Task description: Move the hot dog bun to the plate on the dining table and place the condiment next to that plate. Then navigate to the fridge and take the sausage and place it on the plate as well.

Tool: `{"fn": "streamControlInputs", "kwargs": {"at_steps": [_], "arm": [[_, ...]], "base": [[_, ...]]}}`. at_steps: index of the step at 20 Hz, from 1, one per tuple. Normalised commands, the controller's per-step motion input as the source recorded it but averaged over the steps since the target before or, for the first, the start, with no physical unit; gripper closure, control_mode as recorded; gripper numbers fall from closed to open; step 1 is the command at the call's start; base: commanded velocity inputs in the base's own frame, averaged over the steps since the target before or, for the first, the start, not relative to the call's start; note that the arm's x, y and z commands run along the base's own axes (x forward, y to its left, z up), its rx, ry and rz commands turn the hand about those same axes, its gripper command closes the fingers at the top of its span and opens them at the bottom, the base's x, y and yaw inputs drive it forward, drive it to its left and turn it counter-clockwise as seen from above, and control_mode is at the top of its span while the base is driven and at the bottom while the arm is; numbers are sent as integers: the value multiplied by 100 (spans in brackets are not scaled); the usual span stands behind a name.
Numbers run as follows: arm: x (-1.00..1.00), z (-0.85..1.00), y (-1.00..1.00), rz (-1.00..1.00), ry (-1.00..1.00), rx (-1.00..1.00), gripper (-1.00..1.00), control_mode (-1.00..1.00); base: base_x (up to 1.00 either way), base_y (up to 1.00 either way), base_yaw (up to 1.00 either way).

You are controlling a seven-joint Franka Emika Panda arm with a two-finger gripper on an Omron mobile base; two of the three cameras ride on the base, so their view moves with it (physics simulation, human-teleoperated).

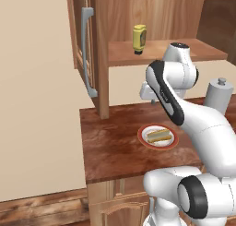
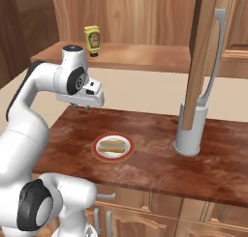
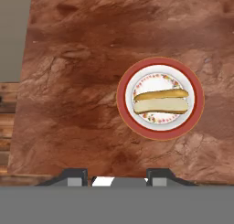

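Lying lengthwise on a red-rimmed plate (image 3: pixel 160 98), the hot dog bun (image 3: pixel 160 101) rests near the middle of a reddish-brown countertop (image 3: pixel 82 90), golden brown on its sides with a paler, cream top. The gripper (image 3: pixel 118 177) hangs high above the counter, looking straight down, with the bun and its plate off to one side of the gap between the tips; its two dark fingertips (image 3: pixel 75 176) stand apart with nothing between them. From the right base view the hand (image 2: pixel 86 98) sits level above the counter's back edge, well clear of the bun (image 2: pixel 112 146). The condiment (image 1: pixel 139 39), a yellow bottle with a dark label, stands cap-down on a wooden shelf (image 1: pixel 161 52) behind the arm. A grey canister (image 2: pixel 189 132) stands on the counter to the right of the plate, and a cabinet door with a grey handle (image 1: pixel 87 54) hangs at the left.
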Motion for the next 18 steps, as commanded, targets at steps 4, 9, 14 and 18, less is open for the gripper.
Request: {"fn": "streamControlInputs", "kwargs": {"at_steps": [4,9,14,18], "arm": [[-13,-2,-10,0,0,1,-100,-100],[-7,-30,-60,-4,1,2,-100,-100],[0,-48,-56,-23,13,4,-100,-100],[3,-65,-27,-38,17,4,-100,-100]], "base": [[0,0,0],[0,0,0],[0,0,0],[0,0,0]]}}
